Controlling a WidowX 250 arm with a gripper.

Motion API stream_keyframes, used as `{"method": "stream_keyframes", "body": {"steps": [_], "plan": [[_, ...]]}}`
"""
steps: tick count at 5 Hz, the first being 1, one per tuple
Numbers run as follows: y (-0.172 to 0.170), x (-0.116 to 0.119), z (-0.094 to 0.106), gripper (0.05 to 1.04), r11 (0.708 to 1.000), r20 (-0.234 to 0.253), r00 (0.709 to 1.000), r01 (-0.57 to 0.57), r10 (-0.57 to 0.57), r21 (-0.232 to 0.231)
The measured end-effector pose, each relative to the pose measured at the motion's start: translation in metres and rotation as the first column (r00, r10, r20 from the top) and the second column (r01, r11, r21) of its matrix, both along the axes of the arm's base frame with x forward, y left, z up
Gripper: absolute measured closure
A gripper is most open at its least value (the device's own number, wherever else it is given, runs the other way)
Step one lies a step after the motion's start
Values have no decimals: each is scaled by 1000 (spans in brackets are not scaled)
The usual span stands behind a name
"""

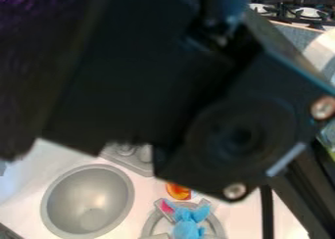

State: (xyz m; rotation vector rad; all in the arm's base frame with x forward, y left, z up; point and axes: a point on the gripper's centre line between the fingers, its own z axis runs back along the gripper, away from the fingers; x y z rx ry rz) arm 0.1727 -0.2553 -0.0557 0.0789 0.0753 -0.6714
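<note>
Claw's opening, hold: cannot tell. Grey bowl [88, 201] mouth-up on its own flat base, probably, lower left of black arm [137, 86]. Below arm: orange piece [178, 191], then blue plush toy [188, 224], seemingly propped by grey ring [150, 228]. Pale desk [26, 184]. Stove [307, 12] beyond, upper right.

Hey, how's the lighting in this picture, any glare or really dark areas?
Camera view: the black arm is so dark that much of its surface detail is lost, bar a pale streak at its lower right; the white tabletop looks very bright; the gray bowl has a soft highlight low inside.
</note>
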Motion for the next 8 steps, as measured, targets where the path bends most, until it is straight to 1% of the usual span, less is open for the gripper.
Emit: {"method": "stream_keyframes", "body": {"steps": [1,2,3,4,5,6,7,8], "plan": [[-3,2,-9,81,1000,-9,1000,16,-16,16],[-10,6,-19,81,999,-21,999,38,-37,23],[-16,8,-28,81,999,-45,998,44,-43,28],[-21,9,-37,133,998,-69,996,62,-60,25],[-18,13,-42,422,998,-83,995,53,-51,17],[-19,17,-42,690,999,-84,996,34,-35,-10],[-19,14,-44,740,1000,-91,996,22,-24,-20],[-16,10,-42,740,999,-96,995,22,-25,-29]]}}
